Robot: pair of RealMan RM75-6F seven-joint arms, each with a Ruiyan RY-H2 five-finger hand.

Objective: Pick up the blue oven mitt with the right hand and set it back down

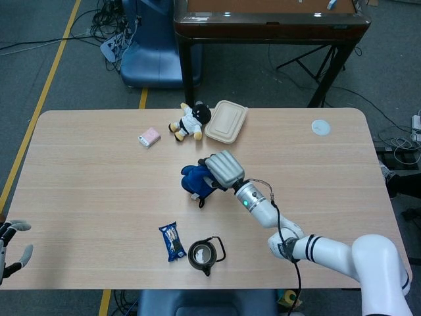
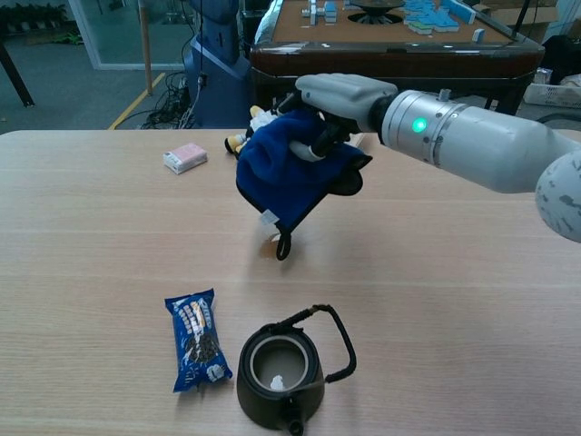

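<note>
Fingers (image 2: 313, 148) of the right hand (image 2: 338, 102) are curled into the blue quilted oven mitt (image 2: 289, 171), which is gripped and held up off the pale wooden counter (image 2: 472, 300), above its middle. In the chest view the mitt is seen hanging from the grey hand with its small hanging loop dangling at the bottom, and in the head view it (image 1: 197, 180) is seen just left of the right hand (image 1: 223, 169). Behind the mitt, toward the far edge of the counter, a black-and-white plush toy (image 1: 191, 120) is found lying just beside a beige lidded takeout box (image 1: 226, 121), with a small pink packet (image 1: 149, 137) further to the left. A white round disc (image 1: 320, 127) is placed near the far right corner. Near the front edge a black cast-iron teapot without a lid (image 2: 280, 375) is set just beside a blue snack packet (image 2: 197, 338). The left hand (image 1: 12, 252) is seen only at the lower left edge of the head view, off the counter, with its fingers apart and nothing held.
</note>
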